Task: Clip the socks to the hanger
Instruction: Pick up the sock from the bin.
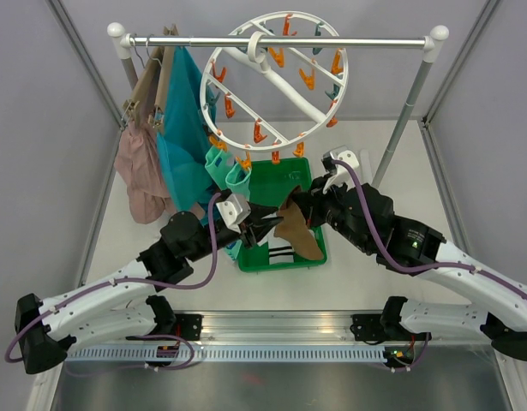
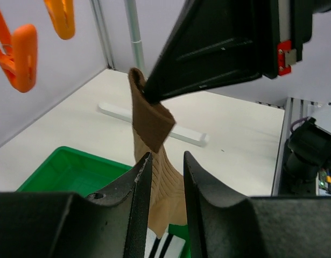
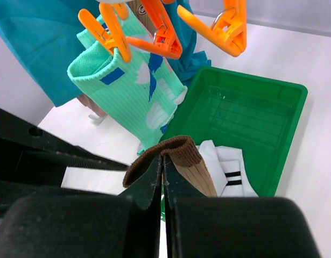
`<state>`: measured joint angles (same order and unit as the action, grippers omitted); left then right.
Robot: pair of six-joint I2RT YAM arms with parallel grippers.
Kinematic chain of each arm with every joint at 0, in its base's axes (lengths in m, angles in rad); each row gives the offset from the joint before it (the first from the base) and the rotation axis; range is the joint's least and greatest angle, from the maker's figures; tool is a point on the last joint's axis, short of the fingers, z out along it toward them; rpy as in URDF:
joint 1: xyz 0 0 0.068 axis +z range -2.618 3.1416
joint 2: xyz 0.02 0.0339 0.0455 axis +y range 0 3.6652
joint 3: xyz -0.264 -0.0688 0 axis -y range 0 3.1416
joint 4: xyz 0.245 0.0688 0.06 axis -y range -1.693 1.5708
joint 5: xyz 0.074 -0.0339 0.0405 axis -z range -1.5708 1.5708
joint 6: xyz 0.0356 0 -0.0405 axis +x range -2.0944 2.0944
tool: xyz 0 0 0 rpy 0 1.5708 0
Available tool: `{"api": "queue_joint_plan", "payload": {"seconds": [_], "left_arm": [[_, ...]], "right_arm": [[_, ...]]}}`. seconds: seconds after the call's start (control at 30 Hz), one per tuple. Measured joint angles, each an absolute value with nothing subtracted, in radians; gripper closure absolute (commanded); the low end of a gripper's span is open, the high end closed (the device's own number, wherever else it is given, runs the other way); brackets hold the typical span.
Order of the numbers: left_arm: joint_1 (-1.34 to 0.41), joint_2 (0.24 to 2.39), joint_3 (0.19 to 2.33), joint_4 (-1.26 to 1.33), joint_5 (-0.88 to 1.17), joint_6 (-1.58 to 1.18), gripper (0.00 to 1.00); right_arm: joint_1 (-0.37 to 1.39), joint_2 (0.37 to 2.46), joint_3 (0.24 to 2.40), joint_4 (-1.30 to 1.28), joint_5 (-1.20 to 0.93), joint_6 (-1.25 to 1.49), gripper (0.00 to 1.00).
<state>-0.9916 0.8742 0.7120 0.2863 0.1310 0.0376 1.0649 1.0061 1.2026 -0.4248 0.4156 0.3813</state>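
The round white hanger (image 1: 276, 81) with orange and teal pegs hangs from the rail. Mint-teal socks (image 1: 229, 171) are clipped to its lower left pegs and also show in the right wrist view (image 3: 133, 97). My right gripper (image 3: 163, 157) is shut on the cuff of a brown sock (image 3: 178, 152), which dangles above the green bin (image 1: 284, 184). My left gripper (image 2: 167, 157) is open, its fingers on either side of the hanging brown sock (image 2: 154, 123), just below the right gripper's pinch. A white sock with black stripes (image 3: 230, 172) lies in the bin.
A large teal garment (image 1: 184, 128) and a pink-beige garment (image 1: 141, 171) hang on tan hangers at the rail's left end. Orange pegs (image 3: 160, 32) hang right above the right gripper. The rail's right post (image 1: 409, 120) stands behind the right arm.
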Motion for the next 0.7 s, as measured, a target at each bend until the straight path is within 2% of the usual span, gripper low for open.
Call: {"api": "queue_joint_plan", "payload": {"seconds": [0.7], "left_arm": [[-1.014, 0.951, 0.712, 0.4, 0.03, 0.096, 0.64]], "right_arm": [[1.065, 1.018, 1.221, -0.458, 0.337, 0.382, 1.0]]}}
